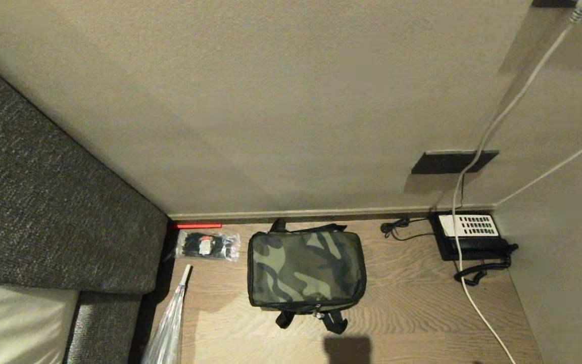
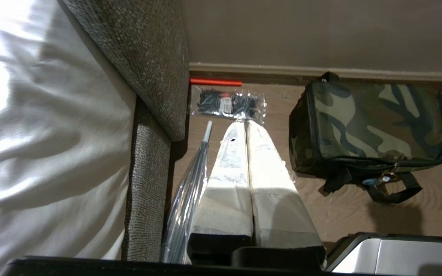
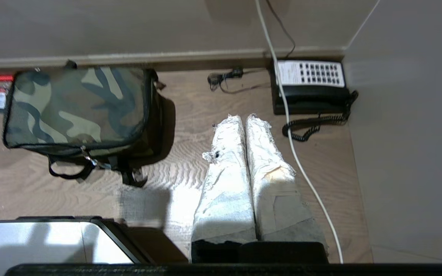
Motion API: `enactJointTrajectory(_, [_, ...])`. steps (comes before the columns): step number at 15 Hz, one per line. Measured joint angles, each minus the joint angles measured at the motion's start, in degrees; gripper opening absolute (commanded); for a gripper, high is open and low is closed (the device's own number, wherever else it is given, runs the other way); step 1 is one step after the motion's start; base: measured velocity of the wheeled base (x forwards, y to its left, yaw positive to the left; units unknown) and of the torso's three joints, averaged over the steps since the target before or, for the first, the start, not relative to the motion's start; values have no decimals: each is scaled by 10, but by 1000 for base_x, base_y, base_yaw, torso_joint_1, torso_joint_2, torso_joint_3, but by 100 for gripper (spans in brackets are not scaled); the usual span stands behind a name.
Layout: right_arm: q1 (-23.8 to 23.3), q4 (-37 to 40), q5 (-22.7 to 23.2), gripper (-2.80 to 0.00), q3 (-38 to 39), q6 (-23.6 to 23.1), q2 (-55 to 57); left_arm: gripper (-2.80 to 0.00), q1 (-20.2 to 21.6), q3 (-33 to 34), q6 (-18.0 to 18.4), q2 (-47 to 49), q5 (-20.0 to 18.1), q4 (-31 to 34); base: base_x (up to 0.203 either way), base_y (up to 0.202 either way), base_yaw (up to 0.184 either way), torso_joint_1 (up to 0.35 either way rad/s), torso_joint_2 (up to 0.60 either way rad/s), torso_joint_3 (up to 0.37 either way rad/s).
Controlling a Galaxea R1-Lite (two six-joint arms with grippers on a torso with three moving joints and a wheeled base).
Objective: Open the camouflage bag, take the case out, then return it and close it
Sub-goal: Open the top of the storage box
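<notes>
right end effector point(image 3: 244, 119) closed, fingers pressed together above wood floor point(image 3: 190, 126). camouflage bag point(image 3: 79, 105) zipped shut near wall, well apart. black telephone point(image 3: 309, 88) in corner, white cable point(image 3: 301, 161) trailing just beside the fingers.

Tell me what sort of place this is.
Likely a hotel bedroom: a bedside surface between an upholstered headboard with white bedding and a corner wall, holding a corded desk telephone.
</notes>
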Motion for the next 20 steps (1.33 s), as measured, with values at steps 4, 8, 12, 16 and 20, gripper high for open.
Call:
enactJointTrajectory(4, [1,0,0,-280,0,0,0,-280,0,0,0,0,0,0,0,0,0,0,7,-206])
enactJointTrajectory(8, [0,0,0,-280,0,0,0,-280,0,0,0,0,0,0,0,0,0,6,2,-198])
enactJointTrajectory(12, [0,0,0,-280,0,0,0,-280,0,0,0,0,0,0,0,0,0,3,2,-198])
enactJointTrajectory(16, [0,0,0,-280,0,0,0,-280,0,0,0,0,0,0,0,0,0,4,0,-198])
enactJointTrajectory(20, [0,0,0,-280,0,0,0,-280,0,0,0,0,0,0,0,0,0,1,2,-202])
